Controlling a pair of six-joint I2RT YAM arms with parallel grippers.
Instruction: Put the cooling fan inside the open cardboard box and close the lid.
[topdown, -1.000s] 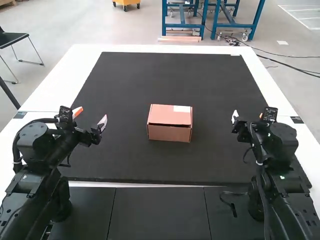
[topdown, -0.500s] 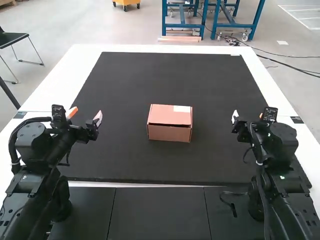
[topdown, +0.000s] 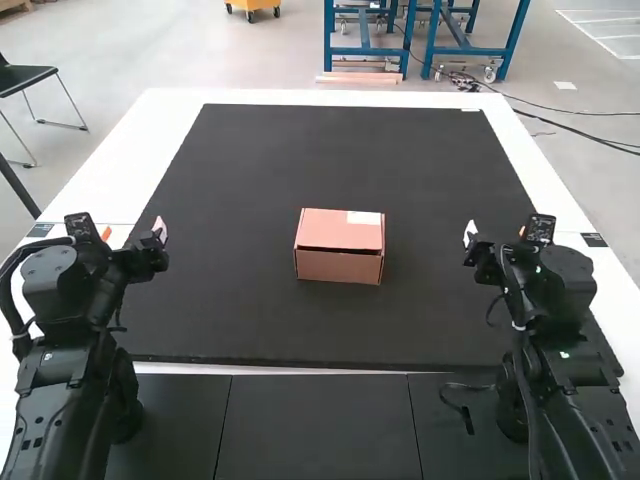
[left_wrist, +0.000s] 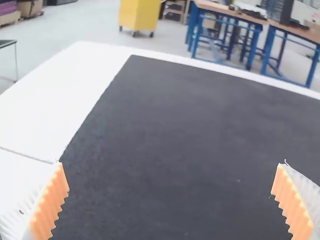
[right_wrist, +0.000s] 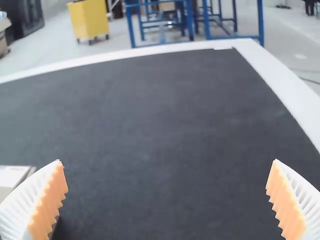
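While the lid lies shut, the task is judged done, the cooling fan presumably inside; only parking is called for.
High view: the squat, matte cardboard box (topdown: 340, 245) is centred on the black mat (topdown: 300, 150), with the left gripper (topdown: 132, 230) and right gripper (topdown: 497, 238) spread wide at the near corners. Wrist views: ribbed orange pads (left_wrist: 47, 210) are seen over the grainy mat.

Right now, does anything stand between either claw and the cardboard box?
Nothing visible does. The left claw and the right claw, both open, sit by the side edges of the black mat. Bare mat lies between each and the cardboard box at its middle, lid shut.
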